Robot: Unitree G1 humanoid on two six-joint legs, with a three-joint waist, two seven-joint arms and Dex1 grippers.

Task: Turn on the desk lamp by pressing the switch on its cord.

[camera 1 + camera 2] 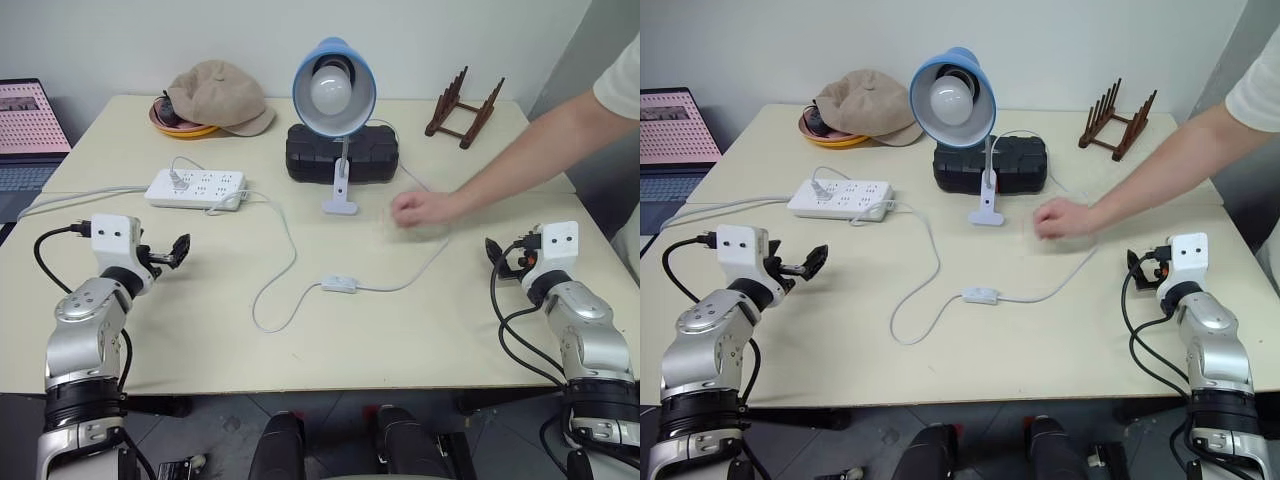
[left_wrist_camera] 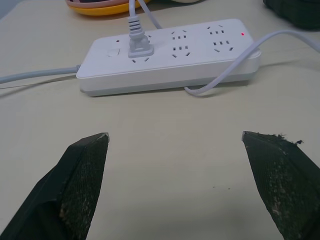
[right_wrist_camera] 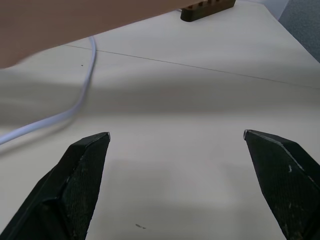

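Your left gripper (image 1: pixel 180 247) hangs over the pale table (image 1: pixel 400 340) with its two black fingers spread wide and nothing between them, aimed at the white multi-socket power strip (image 1: pixel 196 187); your right gripper (image 1: pixel 494 250) is likewise spread and empty at the opposite edge. Between them, well apart from both, the small white oblong inline switch (image 1: pixel 339 284) lies flat on the table along the thin white cord (image 1: pixel 282 240), which loops back toward the desk lamp with the light-blue dome shade (image 1: pixel 334 92). Note a person's hand (image 1: pixel 420 209) moving just above the table near the lamp's base, the forearm reaching in over your right side. Judged progress: nothing done yet; the round bulb looks unlit, neither gripper is near the switch, so the approach and the press both remain. Hard to read: the rocker's position is too small to tell, and where the cord passes the person's hand it is partly covered.
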